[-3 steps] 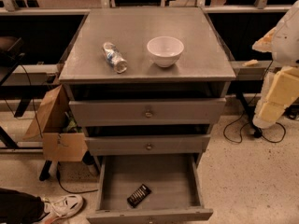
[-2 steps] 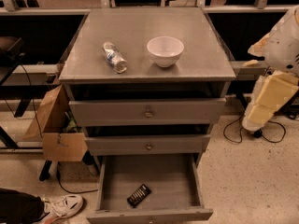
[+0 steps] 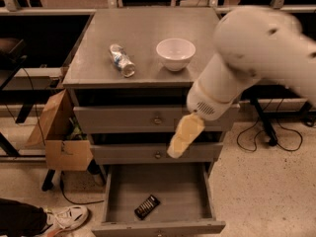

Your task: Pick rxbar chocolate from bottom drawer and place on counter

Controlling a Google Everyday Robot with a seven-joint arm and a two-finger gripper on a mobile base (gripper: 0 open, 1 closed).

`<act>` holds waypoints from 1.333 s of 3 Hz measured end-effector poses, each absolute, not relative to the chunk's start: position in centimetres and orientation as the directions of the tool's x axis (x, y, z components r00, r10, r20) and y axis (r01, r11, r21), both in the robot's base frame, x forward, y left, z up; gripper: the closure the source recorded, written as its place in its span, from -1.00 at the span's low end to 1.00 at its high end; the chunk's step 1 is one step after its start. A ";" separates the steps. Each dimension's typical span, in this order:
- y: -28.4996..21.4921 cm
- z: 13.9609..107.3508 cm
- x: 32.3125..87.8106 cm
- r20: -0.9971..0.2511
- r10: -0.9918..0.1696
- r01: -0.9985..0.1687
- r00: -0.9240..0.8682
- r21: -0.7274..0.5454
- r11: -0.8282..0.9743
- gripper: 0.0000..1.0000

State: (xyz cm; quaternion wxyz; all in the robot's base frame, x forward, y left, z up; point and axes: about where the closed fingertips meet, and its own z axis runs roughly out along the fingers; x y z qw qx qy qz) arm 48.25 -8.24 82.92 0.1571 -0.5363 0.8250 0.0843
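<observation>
The rxbar chocolate (image 3: 147,206), a small black flat bar, lies on the floor of the open bottom drawer (image 3: 177,186), near its front and left of centre. The counter (image 3: 143,31) is the grey top of the drawer cabinet. My white arm reaches in from the right across the cabinet front. My gripper (image 3: 177,149), a pale cream part, points down-left in front of the middle drawer, well above the bar and to its right, and holds nothing that I can see.
A white bowl (image 3: 175,53) and a clear plastic bottle (image 3: 122,60) lying on its side rest on the counter. The two upper drawers are shut. A cardboard box (image 3: 59,137) stands left of the cabinet, a shoe (image 3: 69,216) at lower left, cables (image 3: 269,137) at right.
The arm has swung from the right edge of the view leftward and down. It now crosses the cabinet front, with the gripper over the middle drawer. The bar, bowl and bottle have not moved.
</observation>
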 end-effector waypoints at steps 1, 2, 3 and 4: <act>-1.2 74.8 49.9 -0.339 -0.825 -0.888 -0.452 0.090 0.450 -1.00; 0.2 74.4 50.4 -0.344 -0.791 -0.859 -0.506 0.119 0.498 -1.00; 0.2 74.4 50.3 -0.342 -0.791 -0.859 -0.507 0.119 0.499 -1.00; 1.1 72.2 50.6 -0.286 -0.770 -0.818 -0.571 0.118 0.563 -1.00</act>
